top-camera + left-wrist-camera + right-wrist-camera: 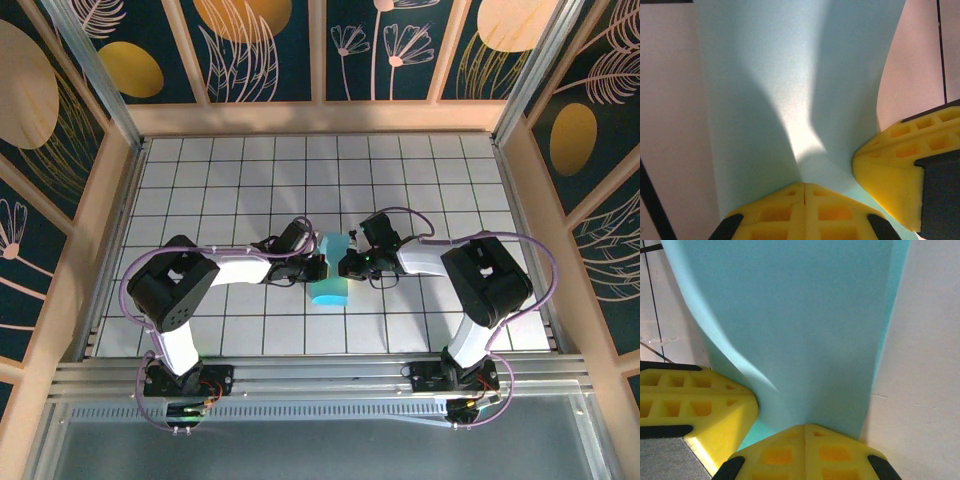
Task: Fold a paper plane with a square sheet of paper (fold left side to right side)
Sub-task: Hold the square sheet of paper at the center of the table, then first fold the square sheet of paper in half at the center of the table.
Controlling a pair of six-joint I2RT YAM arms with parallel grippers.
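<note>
square sheet of paper point(328, 287), apparently doubled, runs near-to-far, left gripper point(804, 186) and right gripper point(805, 426) each clamped on it.

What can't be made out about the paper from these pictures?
Top external: the sheet of paper is too small to read; creases cannot be told.
Left wrist: the left hand pinches the sheet; its far edge is cut off by the frame top.
Right wrist: the right hand pinches it; far edge cut off likewise.

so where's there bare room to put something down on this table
Free: the far tiles between paper and back wall, and the near tiles between left base and right base. Crowded mid-table, where left gripper and right gripper pinch the paper.
</note>
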